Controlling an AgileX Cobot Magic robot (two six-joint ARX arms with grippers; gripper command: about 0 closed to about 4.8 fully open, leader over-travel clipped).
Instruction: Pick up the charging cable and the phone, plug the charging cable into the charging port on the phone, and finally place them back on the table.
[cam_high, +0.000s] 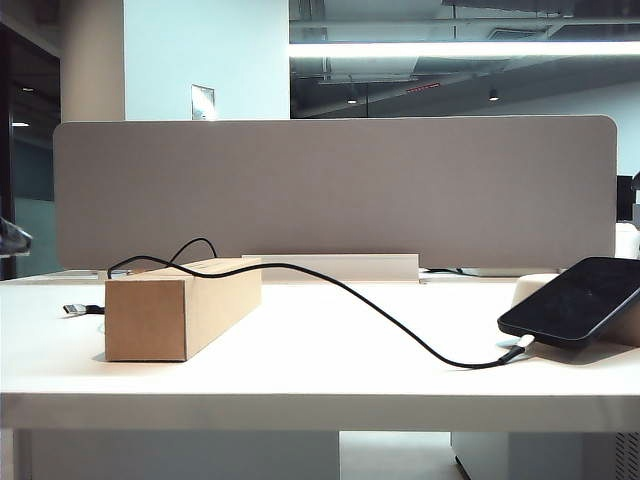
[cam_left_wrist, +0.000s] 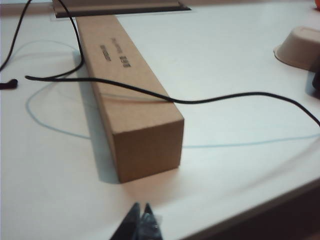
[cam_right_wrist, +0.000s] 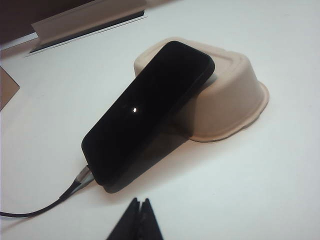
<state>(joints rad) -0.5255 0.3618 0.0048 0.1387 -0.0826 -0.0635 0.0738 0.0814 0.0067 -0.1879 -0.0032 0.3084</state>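
The black phone (cam_right_wrist: 145, 112) leans screen-up on an upturned beige tray (cam_right_wrist: 235, 100), its lower short edge on the table (cam_high: 320, 370). The charging cable's silvery plug (cam_right_wrist: 82, 176) sits in that edge and covers the charging port. The black charging cable (cam_high: 380, 315) runs from there across the table and over the cardboard box (cam_high: 180, 305). Its flat USB plug (cam_high: 75, 309) lies left of the box. My right gripper (cam_right_wrist: 140, 201) hangs shut and empty just short of the phone's plugged end. My left gripper (cam_left_wrist: 141, 206) is shut and empty above the table near the box's end (cam_left_wrist: 147, 150).
A grey divider panel (cam_high: 330, 190) closes off the back of the table. A slot with a white cover (cam_high: 330, 266) runs along the back edge. The table's front edge lies close to the left gripper in the left wrist view.
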